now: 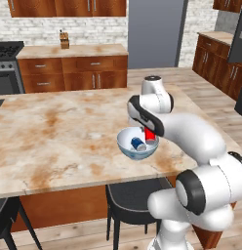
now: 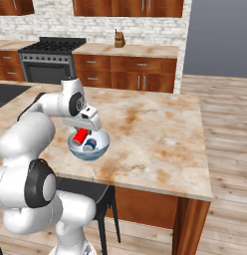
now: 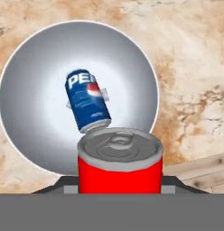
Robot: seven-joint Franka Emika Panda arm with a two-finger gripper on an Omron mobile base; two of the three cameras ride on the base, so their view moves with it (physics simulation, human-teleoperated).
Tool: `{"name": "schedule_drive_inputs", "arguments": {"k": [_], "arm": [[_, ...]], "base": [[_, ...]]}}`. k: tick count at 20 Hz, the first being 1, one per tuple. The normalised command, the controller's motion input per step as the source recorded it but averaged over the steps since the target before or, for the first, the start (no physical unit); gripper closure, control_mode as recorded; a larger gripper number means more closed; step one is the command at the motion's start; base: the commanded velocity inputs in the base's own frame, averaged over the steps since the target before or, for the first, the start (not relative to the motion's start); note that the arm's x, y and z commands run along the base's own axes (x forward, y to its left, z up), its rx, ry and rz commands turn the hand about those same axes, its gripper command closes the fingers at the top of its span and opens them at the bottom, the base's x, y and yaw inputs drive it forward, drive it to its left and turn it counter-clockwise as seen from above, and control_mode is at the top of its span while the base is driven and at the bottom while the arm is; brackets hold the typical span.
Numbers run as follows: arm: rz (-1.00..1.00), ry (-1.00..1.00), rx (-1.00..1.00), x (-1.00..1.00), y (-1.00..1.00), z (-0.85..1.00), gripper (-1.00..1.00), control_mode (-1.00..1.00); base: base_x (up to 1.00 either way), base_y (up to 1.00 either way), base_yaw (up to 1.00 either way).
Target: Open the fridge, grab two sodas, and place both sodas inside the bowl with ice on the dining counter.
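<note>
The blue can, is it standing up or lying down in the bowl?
Lying down. The blue can rests tilted on its side inside the bowl, its silver end pointing toward the tilted red can.

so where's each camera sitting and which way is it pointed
Left base view: behind the arm to its left, looking forward and down over the dining counter at the bowl; the white arm rises from lower right.
Right base view: behind the arm to its right, facing the same counter; the arm rises from lower left.
Hand view: on the hand, looking down into the bowl past the red can the gripper holds.
All three share the bowl, the blue can lying in it and the red can.
</note>
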Motion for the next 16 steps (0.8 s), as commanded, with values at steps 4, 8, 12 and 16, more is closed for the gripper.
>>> {"name": "schedule_drive_inputs", "arguments": {"k": [4,8,12,16], "arm": [[-0.02,0.14,0.0,0.55,0.07,-0.37,1.0,-1.0],[-0.01,0.13,0.0,0.34,0.06,-0.41,1.0,-1.0],[-0.01,0.1,0.0,0.35,0.03,-0.32,1.0,-1.0],[-0.01,0.07,0.0,0.28,0.01,-0.3,1.0,-1.0]], "base": [[0.0,0.0,0.0],[0.0,0.0,0.0],[0.0,0.0,0.0],[0.0,0.0,0.0]]}}
